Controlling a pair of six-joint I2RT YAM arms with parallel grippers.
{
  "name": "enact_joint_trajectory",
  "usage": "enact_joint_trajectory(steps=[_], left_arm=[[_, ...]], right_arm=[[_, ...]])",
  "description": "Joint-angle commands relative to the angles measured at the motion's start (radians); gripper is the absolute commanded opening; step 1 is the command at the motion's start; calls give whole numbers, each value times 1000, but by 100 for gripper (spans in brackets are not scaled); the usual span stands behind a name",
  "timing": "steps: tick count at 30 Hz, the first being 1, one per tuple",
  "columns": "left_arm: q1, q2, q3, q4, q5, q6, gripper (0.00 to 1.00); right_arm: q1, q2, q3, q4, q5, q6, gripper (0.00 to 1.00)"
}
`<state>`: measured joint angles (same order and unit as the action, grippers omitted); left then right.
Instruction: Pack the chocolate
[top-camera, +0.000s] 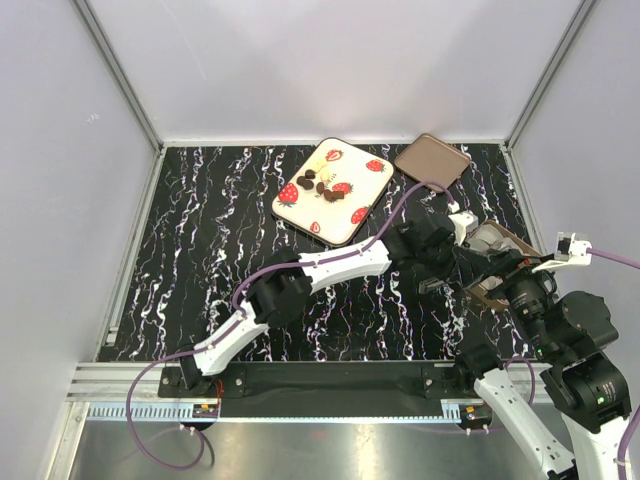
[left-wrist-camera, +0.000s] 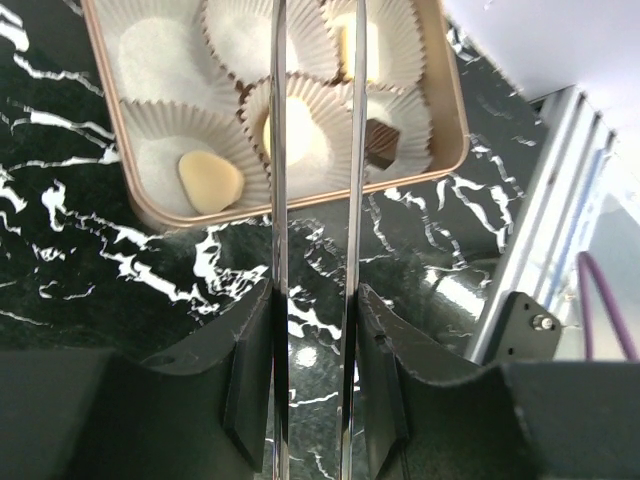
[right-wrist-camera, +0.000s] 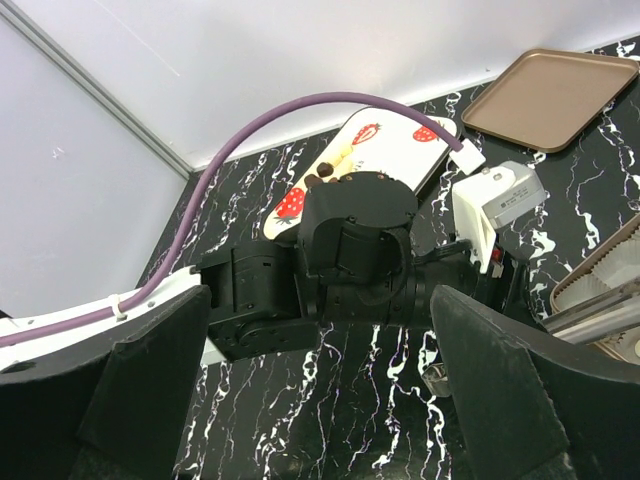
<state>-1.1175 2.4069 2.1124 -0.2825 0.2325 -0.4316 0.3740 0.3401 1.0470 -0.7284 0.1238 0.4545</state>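
In the left wrist view my left gripper (left-wrist-camera: 315, 300) is shut on metal tweezers (left-wrist-camera: 278, 150) whose two blades reach over a tan box (left-wrist-camera: 455, 120) of white paper cups. The cups hold cream chocolates (left-wrist-camera: 210, 180) and one dark brown square (left-wrist-camera: 380, 142). One cream piece (left-wrist-camera: 300, 135) lies in its cup between the blades; I cannot tell if it is pinched. Several dark chocolates (top-camera: 320, 185) lie on the cream strawberry tray (top-camera: 300, 215). My right gripper (right-wrist-camera: 330, 400) is open and empty, beside the box (top-camera: 520, 240), facing the left wrist.
The brown lid (top-camera: 432, 158) lies at the back right, beside the tray; it also shows in the right wrist view (right-wrist-camera: 550, 95). The left arm (top-camera: 330, 265) stretches across the black marble table. A metal rail (left-wrist-camera: 540, 260) runs close to the box.
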Motion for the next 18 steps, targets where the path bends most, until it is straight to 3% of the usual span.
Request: enact_joint_trajectory(steps=[1, 18], left_arm=[[-1, 4, 44, 28, -25, 33, 33], [-1, 12, 46, 19, -27, 47, 38]], right_arm=[[-3, 3, 10, 23, 28, -20, 99], [-1, 7, 4, 35, 33, -27, 99]])
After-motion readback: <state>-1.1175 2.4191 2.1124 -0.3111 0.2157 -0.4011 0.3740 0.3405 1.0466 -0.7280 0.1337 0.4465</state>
